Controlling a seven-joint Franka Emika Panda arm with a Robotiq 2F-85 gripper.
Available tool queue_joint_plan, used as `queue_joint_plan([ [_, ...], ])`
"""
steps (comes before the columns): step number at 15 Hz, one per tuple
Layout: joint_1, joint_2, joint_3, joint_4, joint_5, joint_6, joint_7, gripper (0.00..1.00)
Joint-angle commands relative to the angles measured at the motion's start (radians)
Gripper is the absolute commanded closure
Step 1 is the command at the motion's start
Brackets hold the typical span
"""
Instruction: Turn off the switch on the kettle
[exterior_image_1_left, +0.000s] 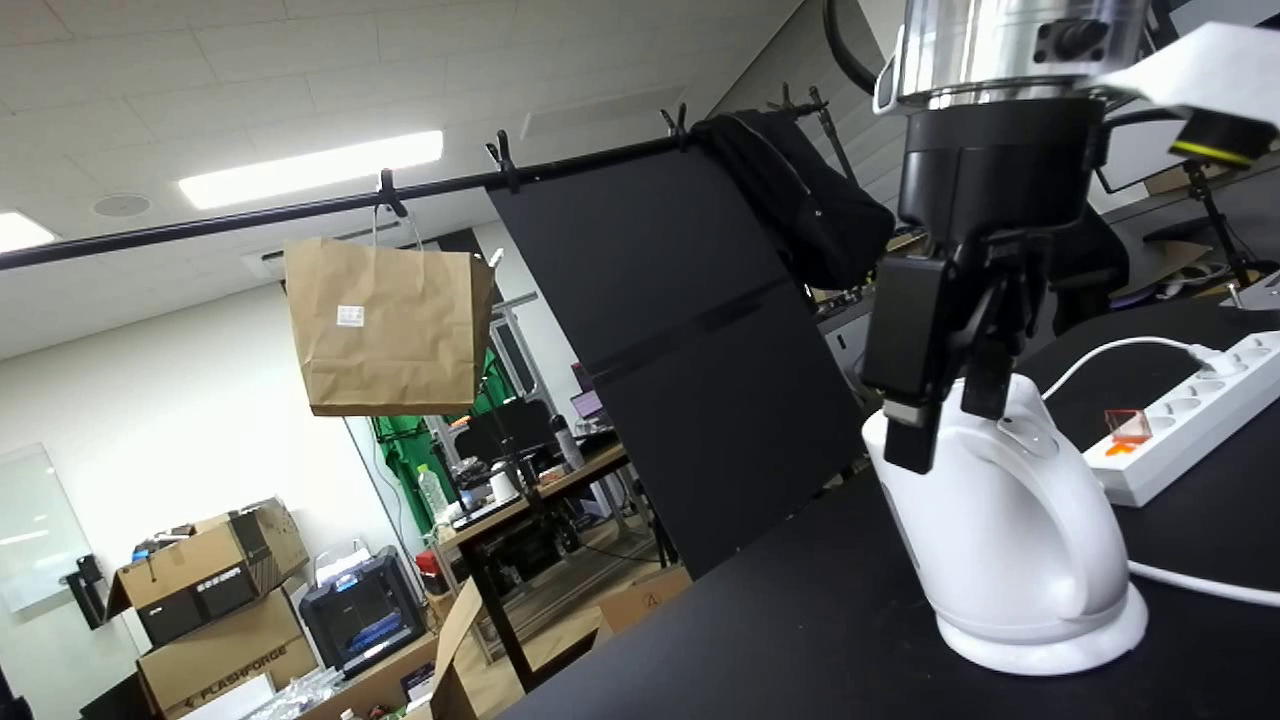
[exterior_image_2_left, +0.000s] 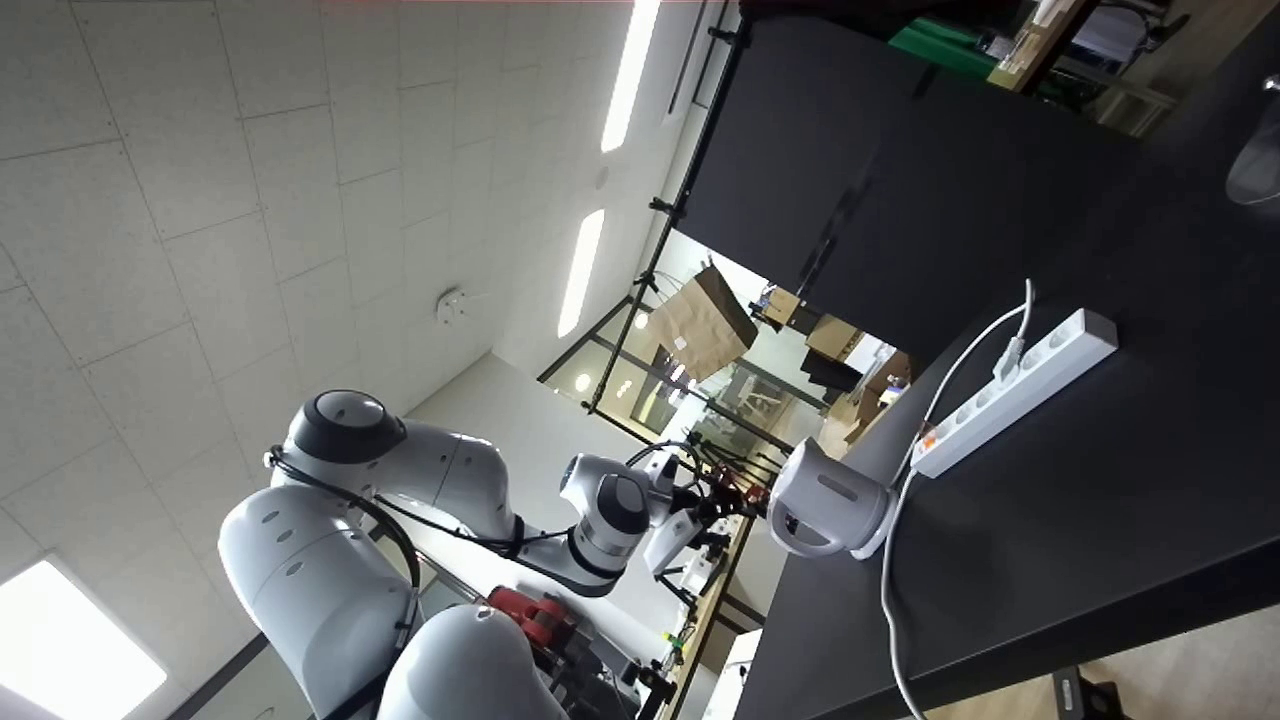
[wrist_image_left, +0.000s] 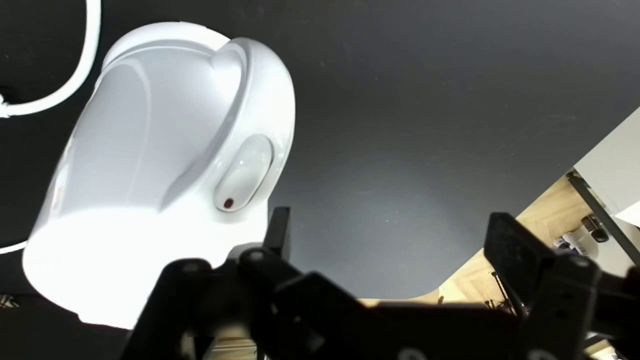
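In an exterior view, there's the kettle (exterior_image_1_left: 980, 570), standing on the dark counter (exterior_image_1_left: 780, 640): smooth white plastic, rounded all over, seated on a round base (exterior_image_1_left: 1050, 655). The handle (exterior_image_1_left: 1070, 505) sweeps down in one thick glossy curve. And the gripper (exterior_image_1_left: 950, 420) hangs right at the top of it, black against all that white, overlapping the upper part along this line of sight; touching or not, I can't tell! Near the kettle lies the long white power strip (exterior_image_1_left: 1195, 425), orange showing at its close end, a plug (exterior_image_1_left: 1215, 362) in it.

In an exterior view, the white arm (exterior_image_2_left: 450, 470) reaches toward the kettle, its dark end lost against the background, so the jaws are hard to read from here. The kettle shows a duller, shaded white, a slim grey oblong (exterior_image_2_left: 836, 487) on its flank, a white cord (exterior_image_2_left: 888, 590) running past the base.

Wrist view, close up: the kettle from above, its top burnt out by glare, the body a soft grey-white. There's the switch (wrist_image_left: 245, 172), a glossy oval tab on the handle, a dark red dot (wrist_image_left: 228, 203) at one end. Jaws spread wide! One side sits just beside the kettle's top, the other well apart, counter showing between.
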Motion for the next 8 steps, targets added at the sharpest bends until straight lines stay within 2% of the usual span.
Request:
queue_joint_plan([
  [1, 0.008, -0.001, -0.006, 0.019, 0.009, -0.035, 0.017, 0.00],
  [8, 0.018, -0.002, -0.027, 0.022, 0.004, -0.073, 0.028, 0.00],
])
